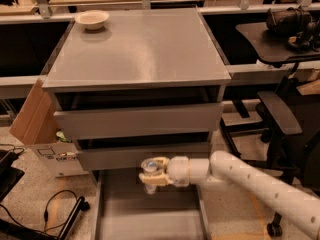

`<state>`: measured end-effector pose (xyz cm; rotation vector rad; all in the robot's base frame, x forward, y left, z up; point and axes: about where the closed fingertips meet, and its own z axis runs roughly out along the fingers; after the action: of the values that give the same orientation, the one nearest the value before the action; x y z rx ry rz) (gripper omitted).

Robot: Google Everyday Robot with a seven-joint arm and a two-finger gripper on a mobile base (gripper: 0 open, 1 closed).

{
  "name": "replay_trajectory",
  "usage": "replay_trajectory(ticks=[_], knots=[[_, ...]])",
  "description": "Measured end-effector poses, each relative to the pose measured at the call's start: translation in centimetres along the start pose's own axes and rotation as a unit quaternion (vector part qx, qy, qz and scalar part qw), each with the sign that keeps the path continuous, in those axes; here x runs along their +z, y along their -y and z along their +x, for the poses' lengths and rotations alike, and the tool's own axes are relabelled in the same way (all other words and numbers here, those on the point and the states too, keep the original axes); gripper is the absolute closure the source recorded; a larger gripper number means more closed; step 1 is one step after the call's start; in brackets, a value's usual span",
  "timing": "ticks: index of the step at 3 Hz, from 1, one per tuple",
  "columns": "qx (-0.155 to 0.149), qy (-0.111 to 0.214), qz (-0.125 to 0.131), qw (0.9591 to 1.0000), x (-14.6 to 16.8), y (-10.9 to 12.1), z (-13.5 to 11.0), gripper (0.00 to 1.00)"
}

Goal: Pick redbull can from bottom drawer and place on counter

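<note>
Grey counter bearing bowl, hand clasping redbull can over bottom drawer

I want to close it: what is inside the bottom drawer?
The bottom drawer shows bare floor; the gripper holds the redbull can above it. Its rear is hidden under the cabinet.

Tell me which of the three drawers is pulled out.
The bottom drawer: its grey tray sticks out forward, while the two drawers above show only flat fronts. The gripper holds the redbull can above that tray.
</note>
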<state>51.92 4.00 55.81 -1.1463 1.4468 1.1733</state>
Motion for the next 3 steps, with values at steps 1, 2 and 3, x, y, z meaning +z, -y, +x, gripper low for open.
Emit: replay_trajectory(ticks=[1,2,3], knots=[[-0.026,0.001,0.020,0.9995,-1.4,2.1,-10.2,1.00],[-0.056,-0.014,0.037,0.9976,-2.7,3.6,-16.7,1.00],[-0.064,-0.017,0.042,0.9969,-2.9,3.8,-18.3,1.00]])
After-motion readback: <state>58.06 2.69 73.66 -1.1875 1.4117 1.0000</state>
